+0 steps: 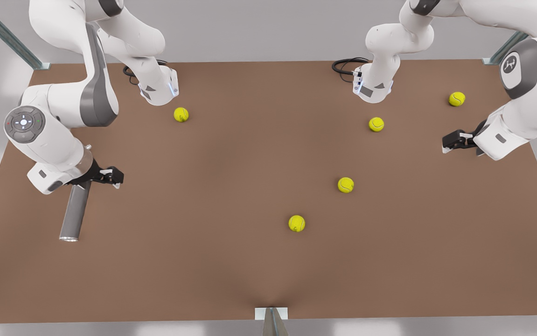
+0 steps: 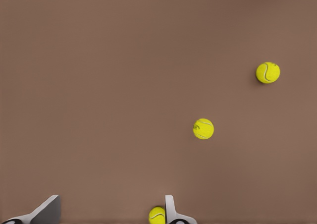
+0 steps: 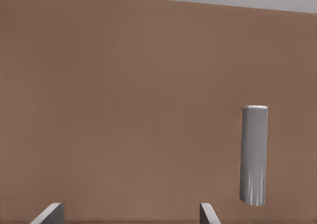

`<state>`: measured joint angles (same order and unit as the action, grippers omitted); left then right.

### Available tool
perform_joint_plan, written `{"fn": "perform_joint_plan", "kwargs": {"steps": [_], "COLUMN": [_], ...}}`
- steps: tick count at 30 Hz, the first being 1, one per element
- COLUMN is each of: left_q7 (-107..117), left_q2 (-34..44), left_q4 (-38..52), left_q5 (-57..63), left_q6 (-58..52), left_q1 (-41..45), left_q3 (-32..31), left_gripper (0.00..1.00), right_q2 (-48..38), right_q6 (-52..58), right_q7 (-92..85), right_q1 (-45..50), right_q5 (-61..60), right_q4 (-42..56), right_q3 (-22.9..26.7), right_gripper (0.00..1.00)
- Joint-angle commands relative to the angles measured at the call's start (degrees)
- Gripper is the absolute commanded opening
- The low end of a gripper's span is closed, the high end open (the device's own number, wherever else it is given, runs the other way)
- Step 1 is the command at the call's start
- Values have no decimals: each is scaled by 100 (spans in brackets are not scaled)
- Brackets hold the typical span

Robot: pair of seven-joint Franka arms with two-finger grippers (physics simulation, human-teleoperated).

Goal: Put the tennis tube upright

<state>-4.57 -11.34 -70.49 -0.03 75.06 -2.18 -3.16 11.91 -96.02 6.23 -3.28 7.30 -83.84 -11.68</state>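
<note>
Closest to the camera in the front view is a small grey bracket (image 1: 271, 313) on the near edge of the brown counter (image 1: 231, 261). Toward the front view's left, the right tool (image 1: 115, 177) hangs low over the counter with nothing between its black fingers. The tennis tube (image 1: 76, 210) lies flat just beside it, one end tucked under the arm's wrist and the silvery rim pointing toward the camera. It is a plain dark grey cylinder. At the front view's right, the left tool (image 1: 446, 142) hovers near the counter's edge, well apart from the tube, and its arm waits there. Five yellow tennis balls (image 1: 296, 223) are scattered over the middle and far side of the counter.

From the left wrist view, the left tool (image 2: 113, 198) has its fingers (image 2: 171, 210) spread wide and holds nothing. One ball (image 2: 157, 215) sits just beside a finger, and two more lie farther out.

From the right wrist view, the right tool (image 3: 131, 205) is also spread wide and empty, with bare counter (image 3: 124, 110) between its fingers (image 3: 49, 213). The tube (image 3: 254, 154) lies on its side outside that gap, beside one finger and not touching it, its bright rim at the end farther from the tool.
</note>
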Motion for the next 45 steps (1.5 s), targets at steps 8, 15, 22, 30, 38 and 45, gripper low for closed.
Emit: {"fn": "perform_joint_plan", "kwargs": {"steps": [8,15,22,30,38,45], "left_q7": [0,-9,-9,-9,-9,-9], "left_q2": [-193,-369,-369,-413,-413,-448], "left_q4": [0,0,0,0,0,0], "left_q5": [20,29,20,29,20,20], "left_q6": [0,9,44,88,88,88], "left_q1": [42,95,148,148,174,174], "left_q3": [9,9,9,9,9,9], "left_gripper": [100,100,100,100,100,100], "right_q2": [637,593,1261,2552,2948,3344], "right_q6": [-66,-1692,-1877,-2554,-2738,-2747], "right_q7": [37,-877,-1141,-1580,-2319,-2302], "right_q1": [-1272,-1896,-2432,-2626,-2608,-2617], "right_q5": [18,79,105,589,598,598], "right_q4": [-624,-1785,-1407,-740,-466,-203], "right_q3": [25,-1,25,95,95,95], "right_gripper": [100,100,100,100,100,100]}}
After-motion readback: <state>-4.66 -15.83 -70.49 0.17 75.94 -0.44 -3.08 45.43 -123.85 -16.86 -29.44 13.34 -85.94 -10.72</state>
